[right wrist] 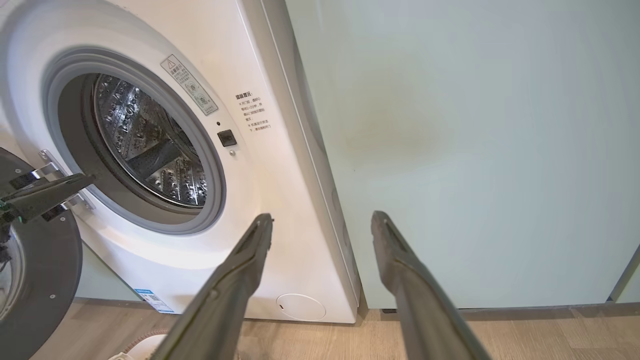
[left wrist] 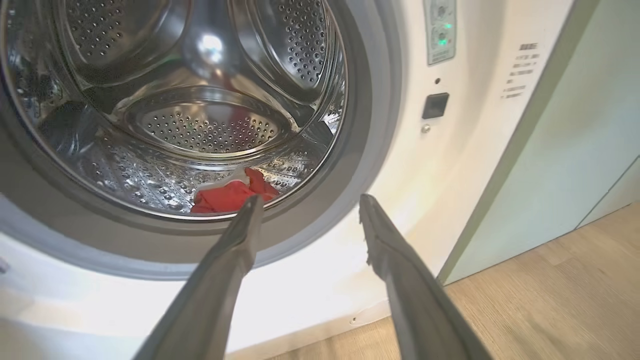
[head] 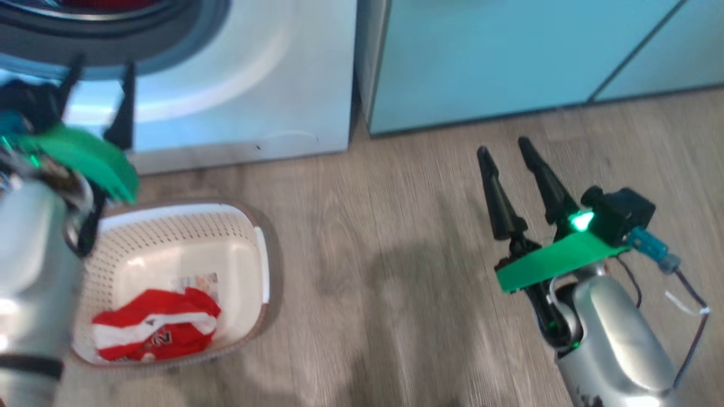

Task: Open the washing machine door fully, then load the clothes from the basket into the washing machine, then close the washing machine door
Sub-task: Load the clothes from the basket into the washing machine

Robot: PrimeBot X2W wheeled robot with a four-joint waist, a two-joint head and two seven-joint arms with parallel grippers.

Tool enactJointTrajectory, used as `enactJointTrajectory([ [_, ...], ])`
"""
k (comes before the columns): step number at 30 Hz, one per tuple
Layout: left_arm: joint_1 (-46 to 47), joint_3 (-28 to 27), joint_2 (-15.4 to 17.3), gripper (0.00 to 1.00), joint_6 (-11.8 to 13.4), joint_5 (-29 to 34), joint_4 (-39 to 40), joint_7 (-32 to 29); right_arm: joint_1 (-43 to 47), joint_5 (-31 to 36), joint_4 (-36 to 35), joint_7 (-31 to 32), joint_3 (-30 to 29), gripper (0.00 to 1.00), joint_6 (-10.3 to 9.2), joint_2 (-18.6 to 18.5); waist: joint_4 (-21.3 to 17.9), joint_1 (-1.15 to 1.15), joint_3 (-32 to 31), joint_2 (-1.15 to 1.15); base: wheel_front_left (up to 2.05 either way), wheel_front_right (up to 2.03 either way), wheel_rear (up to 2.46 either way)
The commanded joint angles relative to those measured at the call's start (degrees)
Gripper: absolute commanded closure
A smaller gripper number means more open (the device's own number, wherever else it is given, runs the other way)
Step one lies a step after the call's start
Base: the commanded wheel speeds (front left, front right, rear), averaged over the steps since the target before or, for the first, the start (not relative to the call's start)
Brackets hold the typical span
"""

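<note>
Right, our left gripper point(left wrist: 310, 200) is up at the mouth of the washing machine point(head: 254, 85), fingers spread wide with nothing between them, and a red bundle point(left wrist: 230, 196) lies on the floor of the drum point(left wrist: 210, 130) just past its tips. What matters now is the basket point(head: 186, 208): in the head view it sits on the floor point(head: 396, 254) below that gripper, back toward us, so we judge the next reach has to swing down and away from the machine. A red garment point(head: 155, 319) with a white band lies at the near end of the basket, its long side running across our view. The left arm is plainly the nearer one. Our right gripper point(head: 503, 147) hangs well off to the right over bare boards in front of the cabinet point(head: 481, 56), fingers apart and empty. The door point(right wrist: 45, 280) stands swung open at the left edge of the right wrist view, cut off there. Our own forearm point(head: 28, 265) covers the basket's left side, the head view is smeared, and we cannot tell whether anything lies under that garment.
</note>
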State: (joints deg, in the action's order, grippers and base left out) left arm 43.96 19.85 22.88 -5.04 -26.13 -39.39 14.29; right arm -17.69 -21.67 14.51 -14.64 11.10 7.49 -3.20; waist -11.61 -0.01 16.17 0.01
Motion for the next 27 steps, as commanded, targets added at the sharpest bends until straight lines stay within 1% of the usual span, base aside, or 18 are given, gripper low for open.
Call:
enactJointTrajectory([
  [1, -1.83, -2.83, 1.73, 0.00, 0.82, 0.57, 3.52, 0.70, 1.14, 0.38, -1.15, -0.36, 1.29, 0.00, 0.00, 0.33, 1.65, 0.01, -3.83, -0.01, 0.00, 0.00, 0.00],
  [3, -6.80, -3.72, 0.81, 0.00, 1.87, 1.33, 7.30, 0.70, 1.86, 0.36, -0.85, -0.36, 1.88, 0.00, 0.00, 0.28, 1.78, 0.01, -5.42, -0.01, 0.00, 0.00, 0.00],
  [4, -6.80, -3.72, 0.81, 0.00, 1.87, 1.33, 7.30, 0.70, 1.86, 0.36, -0.85, -0.36, 1.88, 0.00, 0.00, 0.28, 1.78, 0.01, -5.42, -0.01, 0.00, 0.00, 0.00],
  [5, -9.21, -4.21, 0.10, 0.00, 2.42, 1.59, 9.23, 0.70, 2.18, 0.32, -0.84, -0.36, 2.06, 0.00, 0.00, 0.13, 1.92, 0.01, -6.08, -0.01, 0.00, 0.00, 0.00],
  [6, -13.75, -5.21, -1.43, 0.00, 3.35, 2.10, 12.68, 0.71, 2.85, 0.11, -0.80, -0.36, 1.88, 0.00, 0.00, -0.22, 2.31, 0.01, -7.23, -0.01, 0.00, 0.00, 0.00],
  [11, -22.81, -7.96, -5.05, 0.00, 5.10, 4.10, 19.48, 0.71, 4.38, -0.06, -0.67, -0.36, 1.55, 0.00, 0.00, -1.14, 3.17, 0.01, -9.66, -0.01, 0.00, 0.00, 0.00],
  [15, -27.64, -8.77, -7.33, 0.00, 4.88, 6.69, 22.38, 0.71, 5.44, -0.11, -0.69, -0.36, 1.07, 0.00, 0.00, -1.45, 4.05, 0.01, -11.24, -0.01, 0.00, 0.00, 0.00],
  [18, -29.51, -10.43, -9.23, 0.00, 5.25, 8.38, 24.22, 0.71, 6.06, -0.10, -0.93, -0.36, 0.73, 0.00, 0.00, -1.54, 4.68, 0.01, -11.73, -0.01, 0.00, 0.00, 0.00],
  [21, -31.16, -11.62, -11.18, 0.00, 5.07, 10.60, 25.94, 0.71, 6.42, -0.02, -1.15, -0.36, 0.71, 0.00, 0.00, -1.63, 5.20, 0.01, -12.06, -0.01, 0.00, 0.00, 0.00],
  [27, -33.99, -14.63, -15.29, 0.00, 3.39, 13.79, 28.79, 0.71, 6.56, -0.03, -1.50, -0.36, 0.27, 0.00, 0.00, -1.54, 5.83, 0.01, -12.47, -0.01, 0.00, 0.00, 0.00],
])
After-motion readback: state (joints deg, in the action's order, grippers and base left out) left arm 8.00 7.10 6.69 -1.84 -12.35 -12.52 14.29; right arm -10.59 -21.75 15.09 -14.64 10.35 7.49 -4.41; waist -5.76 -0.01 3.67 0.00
